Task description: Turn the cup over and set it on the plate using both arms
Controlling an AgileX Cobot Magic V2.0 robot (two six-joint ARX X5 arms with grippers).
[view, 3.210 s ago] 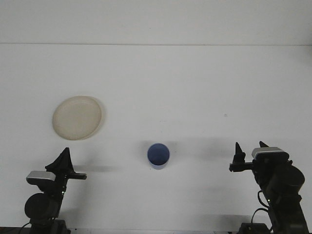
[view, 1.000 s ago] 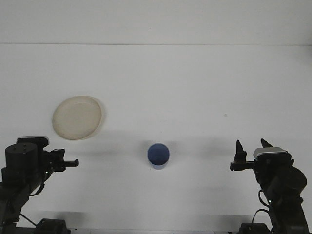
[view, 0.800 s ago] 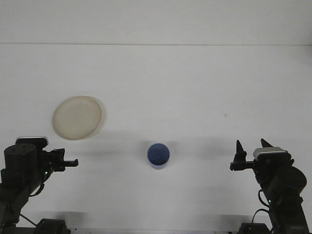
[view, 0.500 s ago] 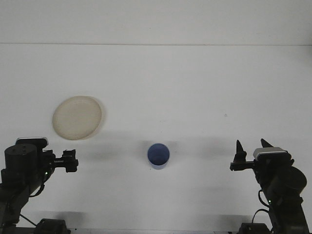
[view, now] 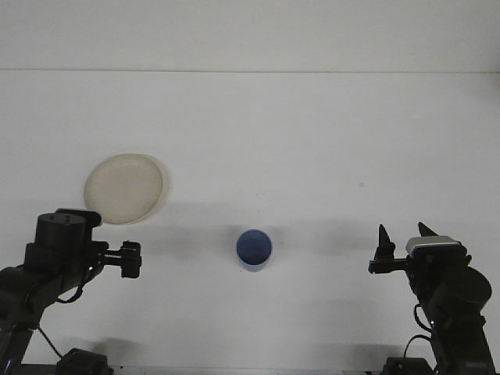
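Blue cup [view: 254, 249] sits mid-table, near edge, between the 2 arms, untouched. Plate [view: 124, 188] far left. Left gripper [view: 131, 259] points toward cup, jaws unclear. Right gripper [view: 401, 244] spread, parked well apart.

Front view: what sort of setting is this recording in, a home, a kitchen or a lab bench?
Most likely a lab test bench: a bare white table against a plain wall, holding only a blue cup and a beige plate, staged between two robot arms.
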